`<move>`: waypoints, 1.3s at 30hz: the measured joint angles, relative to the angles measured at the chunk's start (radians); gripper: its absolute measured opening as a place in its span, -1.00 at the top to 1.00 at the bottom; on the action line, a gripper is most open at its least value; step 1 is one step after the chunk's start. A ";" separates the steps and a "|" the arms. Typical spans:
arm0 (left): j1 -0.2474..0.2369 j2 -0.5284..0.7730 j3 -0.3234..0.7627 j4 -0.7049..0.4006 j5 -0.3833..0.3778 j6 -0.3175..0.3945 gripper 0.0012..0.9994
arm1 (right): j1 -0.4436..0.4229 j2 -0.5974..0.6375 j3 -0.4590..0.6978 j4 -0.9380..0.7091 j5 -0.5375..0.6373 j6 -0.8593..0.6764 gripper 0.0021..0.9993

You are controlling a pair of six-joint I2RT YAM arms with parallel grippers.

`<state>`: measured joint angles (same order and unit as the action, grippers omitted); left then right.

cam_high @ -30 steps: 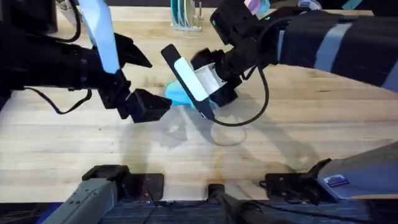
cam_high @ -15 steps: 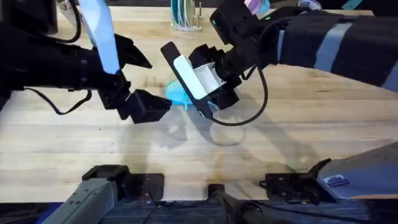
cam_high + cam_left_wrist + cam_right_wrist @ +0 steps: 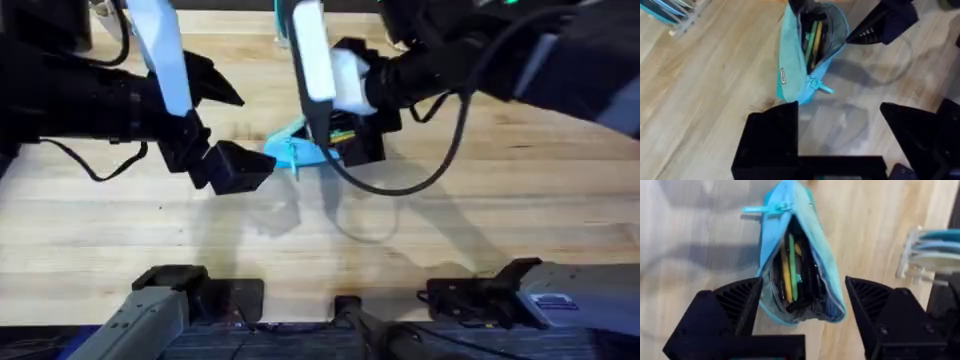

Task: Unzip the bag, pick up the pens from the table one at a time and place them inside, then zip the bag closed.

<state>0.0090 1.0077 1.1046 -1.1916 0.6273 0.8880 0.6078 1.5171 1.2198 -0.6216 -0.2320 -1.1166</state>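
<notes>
Right wrist view: soft blue fabric bag [image 3: 805,265] gapes, slim pens [image 3: 790,270] inside, both jaws spread.

Your left tool [image 3: 245,160] sits high over the desk [image 3: 520,210], its black fingers spread, just left of the bag [image 3: 290,150]. The light blue bag lies at mid-desk, largely covered by your right arm, whose tool [image 3: 345,140] is directly above it. A zipper pull sticks out at the bag's near end. A rack [image 3: 285,25] stands at the far edge.
</notes>
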 joint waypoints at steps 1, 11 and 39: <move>0.000 0.000 0.000 0.008 0.000 0.000 -0.99 | -0.003 -0.015 0.000 0.000 -0.001 0.033 -1.00; 0.000 0.000 0.000 0.021 0.000 0.000 -0.99 | -0.009 -0.111 0.000 -0.003 -0.001 0.354 -0.99; 0.034 0.062 0.000 0.008 -0.007 0.132 -0.99 | -0.009 -0.133 0.000 0.097 0.009 0.850 -0.99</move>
<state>0.0430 1.0694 1.1042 -1.1836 0.6201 1.0199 0.5987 1.3838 1.2198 -0.5251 -0.2232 -0.2666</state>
